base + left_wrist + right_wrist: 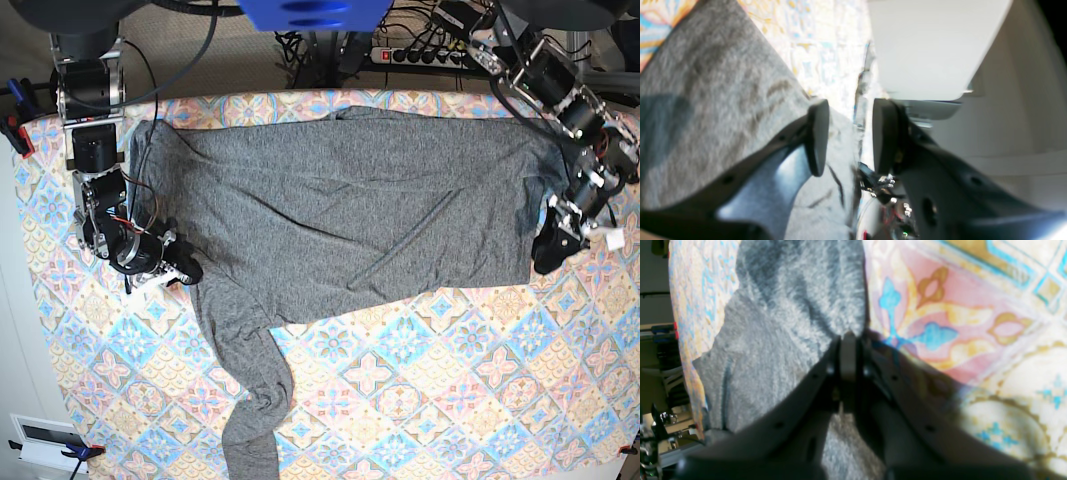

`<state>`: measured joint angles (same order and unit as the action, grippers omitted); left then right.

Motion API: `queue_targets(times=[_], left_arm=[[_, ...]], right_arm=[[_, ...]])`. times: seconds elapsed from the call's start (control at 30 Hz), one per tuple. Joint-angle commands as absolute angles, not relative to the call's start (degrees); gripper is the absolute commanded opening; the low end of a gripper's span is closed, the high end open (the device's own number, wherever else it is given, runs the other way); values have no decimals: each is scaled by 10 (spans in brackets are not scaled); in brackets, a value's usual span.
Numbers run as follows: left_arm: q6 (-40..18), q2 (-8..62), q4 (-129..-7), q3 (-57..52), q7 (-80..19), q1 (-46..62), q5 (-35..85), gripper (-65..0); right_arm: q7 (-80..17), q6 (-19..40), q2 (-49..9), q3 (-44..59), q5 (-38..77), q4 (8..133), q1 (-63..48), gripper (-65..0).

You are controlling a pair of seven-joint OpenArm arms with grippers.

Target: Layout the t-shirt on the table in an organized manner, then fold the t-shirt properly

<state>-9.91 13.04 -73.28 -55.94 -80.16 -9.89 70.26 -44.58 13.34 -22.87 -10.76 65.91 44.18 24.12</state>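
t-shirt [350,220] lying crosswise on table [450,400], one sleeve [255,400] trailing down

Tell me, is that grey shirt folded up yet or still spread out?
Spread out, not folded. The t-shirt lies open across the table, body flat and wide, one long sleeve trailing toward the near edge.

A heathered dark-grey long-sleeved t-shirt [350,225] lies spread across the pastel diamond-tiled table [450,400], one sleeve trailing toward the near edge.
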Motion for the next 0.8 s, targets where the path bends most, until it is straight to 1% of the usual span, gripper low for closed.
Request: queue_targets(times=[0.0,0.17,0.3,0.37,0.53,0.7,0.77], left_arm=[[-101,133,-742,-562,-800,-124,697,-440],[-100,129,-738,-547,-763,-174,575,-440],[-100,133,-687,-533,-698,-183,508,-440],[-99,136,-653,-534,-671,-183,486,-440],[-99,170,-542,-535,-609,-179,451,-440],[-94,195,-529,-531,-602,-162,443,-440],[-65,216,-529,-515,-615,-164,443,-440]], right_arm=[[-467,129,-230,-109,643,444,246,-648],[-467,129,-230,-109,643,444,246,-647],[-467,129,-230,-107,643,444,246,-648],[-467,129,-230,-107,643,444,246,-648],[-467,129,-230,-107,643,444,246,-648],[-467,129,-230,-107,643,444,246,-648],[-467,129,-230,-107,643,444,246,-648]])
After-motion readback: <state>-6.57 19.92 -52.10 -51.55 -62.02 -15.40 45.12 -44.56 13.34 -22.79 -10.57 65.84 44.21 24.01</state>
